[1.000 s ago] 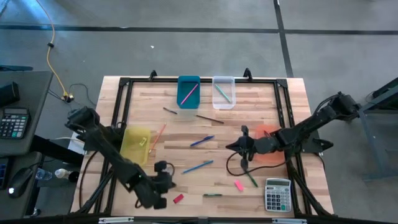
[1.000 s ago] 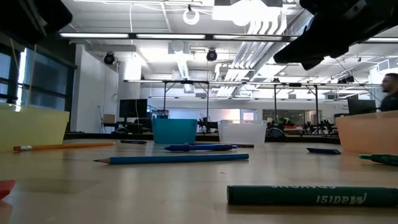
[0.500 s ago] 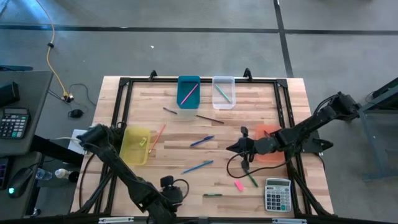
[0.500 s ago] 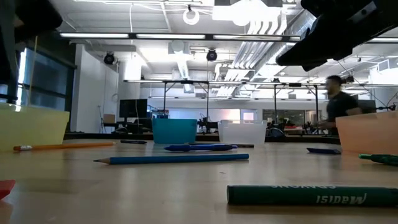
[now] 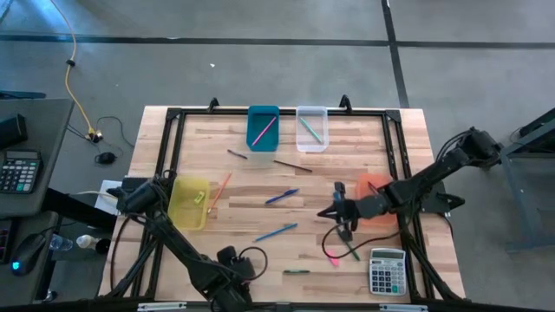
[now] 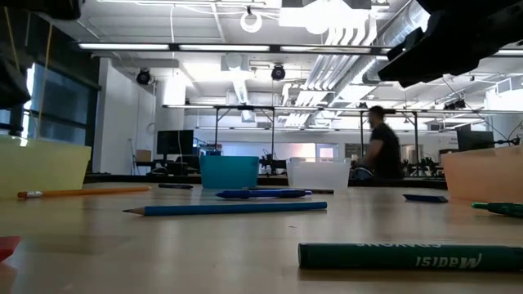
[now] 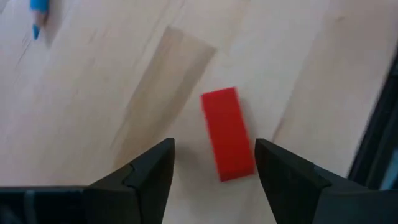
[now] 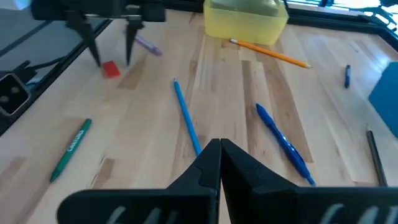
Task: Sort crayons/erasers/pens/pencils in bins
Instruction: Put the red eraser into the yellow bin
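Grey concrete floor all around, dark seams crossing it. A yellow cable snakes down at ten o'clock toward a dark side desk carrying a calculator. Level across, the room runs deep: ceiling strip lights glowing, white ducts overhead, black frames beyond, and a person in dark clothes standing at two o'clock.

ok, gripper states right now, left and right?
Left gripper: open, straddling the red eraser, not gripping it.
Right gripper: shut, holding nothing.
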